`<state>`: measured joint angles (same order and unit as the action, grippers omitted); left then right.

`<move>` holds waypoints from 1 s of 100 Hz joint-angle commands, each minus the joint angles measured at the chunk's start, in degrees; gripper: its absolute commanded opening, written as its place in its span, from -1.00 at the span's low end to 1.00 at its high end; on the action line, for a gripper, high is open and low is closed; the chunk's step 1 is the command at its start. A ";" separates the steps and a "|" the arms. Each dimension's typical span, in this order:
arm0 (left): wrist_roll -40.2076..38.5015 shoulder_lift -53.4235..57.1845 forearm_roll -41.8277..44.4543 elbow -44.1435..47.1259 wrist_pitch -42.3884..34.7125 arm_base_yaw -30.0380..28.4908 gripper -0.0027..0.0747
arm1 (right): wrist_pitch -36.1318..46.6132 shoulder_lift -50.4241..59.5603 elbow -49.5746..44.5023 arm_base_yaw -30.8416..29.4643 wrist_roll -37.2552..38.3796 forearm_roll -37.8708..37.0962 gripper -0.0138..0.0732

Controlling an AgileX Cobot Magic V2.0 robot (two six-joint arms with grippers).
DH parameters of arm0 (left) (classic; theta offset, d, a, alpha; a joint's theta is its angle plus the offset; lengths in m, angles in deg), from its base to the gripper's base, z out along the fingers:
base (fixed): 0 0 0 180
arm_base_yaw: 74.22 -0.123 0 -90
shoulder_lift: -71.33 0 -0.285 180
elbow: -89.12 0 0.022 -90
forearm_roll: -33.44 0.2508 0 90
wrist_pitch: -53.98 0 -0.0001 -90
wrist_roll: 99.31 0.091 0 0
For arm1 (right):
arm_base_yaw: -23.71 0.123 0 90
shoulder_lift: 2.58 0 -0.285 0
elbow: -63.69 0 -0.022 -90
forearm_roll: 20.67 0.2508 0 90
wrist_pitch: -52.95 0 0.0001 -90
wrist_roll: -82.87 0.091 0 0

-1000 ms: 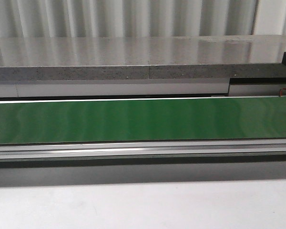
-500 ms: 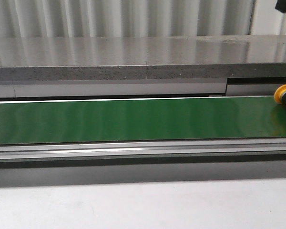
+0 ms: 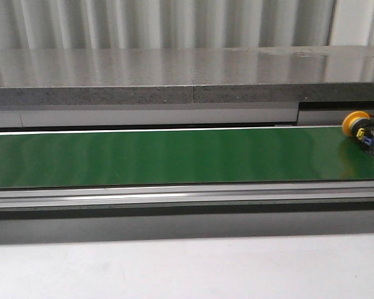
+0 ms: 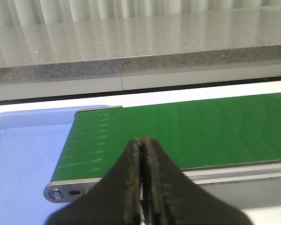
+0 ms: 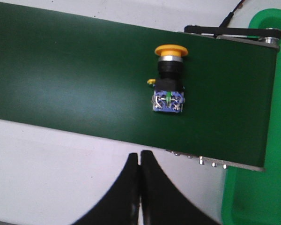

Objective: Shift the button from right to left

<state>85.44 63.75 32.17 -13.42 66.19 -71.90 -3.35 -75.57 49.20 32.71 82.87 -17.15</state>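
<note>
- Starting at my right gripper: the jaws are pressed together with nothing between them, hanging above the pale table edge just off the near side of the green belt. I judge this a stand-off posture, kept clear of the belt surface so the part can lie undisturbed.
- My left gripper is likewise closed on nothing, poised over the belt's left end, where the roller bracket meets a blue tray. That placement suits a receiving station, in my judgement.
- The button lies on its side on the belt near the right end, yellow head pointing toward the far edge, black collar behind it, blue contact block nearest my right gripper. It touches neither gripper.
- On the front camera the button sits at the far right of the belt, well apart from the left end.
- A green bin stands just beyond the belt's right end roller; a cable runs off behind it.
- Assessment: the transfer is barely begun; the button has the whole belt length still to cover.
- Risk noted: the round head could let the part roll or skew if the belt carries it.
</note>
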 commanded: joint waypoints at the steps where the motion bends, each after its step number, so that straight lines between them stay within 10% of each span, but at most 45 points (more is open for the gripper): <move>1: -0.49 1.91 -0.22 2.19 -4.33 -0.14 -0.98 | 4.21 5.72 -2.65 0.09 -0.58 -0.13 -0.83; 100: -0.49 1.91 -0.55 2.19 -8.72 -0.14 -0.98 | 22.33 54.43 -33.74 0.09 -0.53 -0.13 -0.83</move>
<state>85.44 63.75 32.17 -13.42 64.42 -71.90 11.59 -20.37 15.08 32.71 82.87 -17.15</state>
